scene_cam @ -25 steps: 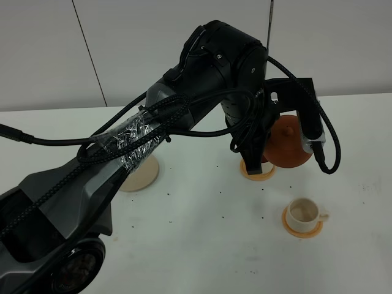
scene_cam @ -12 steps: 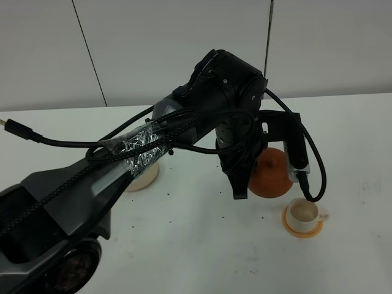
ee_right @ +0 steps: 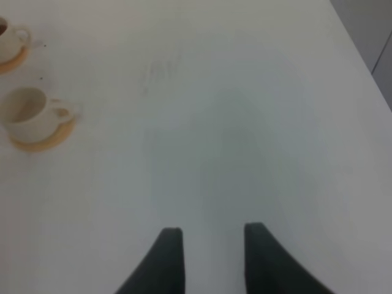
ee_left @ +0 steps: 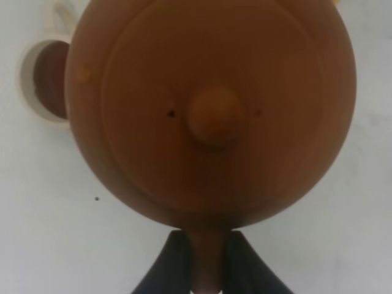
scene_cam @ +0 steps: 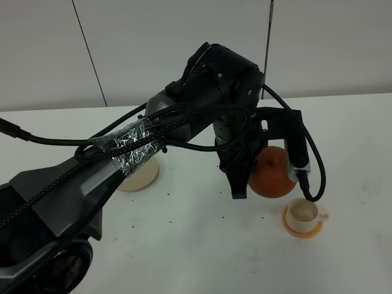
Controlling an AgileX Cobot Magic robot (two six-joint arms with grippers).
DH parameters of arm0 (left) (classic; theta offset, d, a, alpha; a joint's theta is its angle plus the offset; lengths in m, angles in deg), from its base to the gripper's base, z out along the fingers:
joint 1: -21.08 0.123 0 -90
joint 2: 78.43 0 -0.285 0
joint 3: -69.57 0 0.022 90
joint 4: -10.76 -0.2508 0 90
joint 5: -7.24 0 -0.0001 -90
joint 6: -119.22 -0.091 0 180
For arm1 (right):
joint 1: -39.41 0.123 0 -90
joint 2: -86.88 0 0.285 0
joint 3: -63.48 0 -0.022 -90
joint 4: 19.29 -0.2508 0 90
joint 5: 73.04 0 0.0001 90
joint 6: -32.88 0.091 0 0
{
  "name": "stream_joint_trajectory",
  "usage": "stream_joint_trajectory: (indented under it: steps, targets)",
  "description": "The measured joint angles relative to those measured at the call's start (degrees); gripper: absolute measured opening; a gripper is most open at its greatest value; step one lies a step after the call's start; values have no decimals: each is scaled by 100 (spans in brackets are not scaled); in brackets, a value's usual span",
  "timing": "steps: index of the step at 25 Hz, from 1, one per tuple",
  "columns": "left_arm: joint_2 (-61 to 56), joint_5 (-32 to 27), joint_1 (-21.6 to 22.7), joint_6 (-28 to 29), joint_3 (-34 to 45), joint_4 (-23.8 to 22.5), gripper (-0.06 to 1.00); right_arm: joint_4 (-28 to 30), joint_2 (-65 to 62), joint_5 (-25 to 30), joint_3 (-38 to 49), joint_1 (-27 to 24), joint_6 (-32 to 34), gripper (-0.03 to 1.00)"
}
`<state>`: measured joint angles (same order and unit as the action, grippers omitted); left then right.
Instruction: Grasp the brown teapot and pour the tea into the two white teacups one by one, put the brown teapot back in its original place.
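My left end effector (ee_left: 208,269) pinches the straight handle of the teapot (scene_cam: 274,173) and holds it over the counter (scene_cam: 196,245). The teapot hangs just beside the near cup (scene_cam: 304,212), which sits on its orange coaster (scene_cam: 294,228). The other cup (ee_left: 44,86) has dark tea (ee_left: 52,82) in it. The saucer (scene_cam: 142,176) sits well apart, on the left. My right end effector (ee_right: 208,248) is partly open, with nothing in it.

You can read no text, label, brand, number or sign in any view, neither on the teapot (scene_cam: 273,175), the white cup (scene_cam: 303,212), the black arm (scene_cam: 184,122) nor the table (scene_cam: 196,245).
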<state>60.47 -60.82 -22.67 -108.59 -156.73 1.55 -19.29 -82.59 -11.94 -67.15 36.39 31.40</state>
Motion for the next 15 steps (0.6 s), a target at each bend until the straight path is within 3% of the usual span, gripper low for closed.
stream_joint_trajectory:
  steps: [15]
  targets:
    - [0, 0, -38, -35, 322, -42, 17, 0, 0, 0, 0, 0, 0, 24]
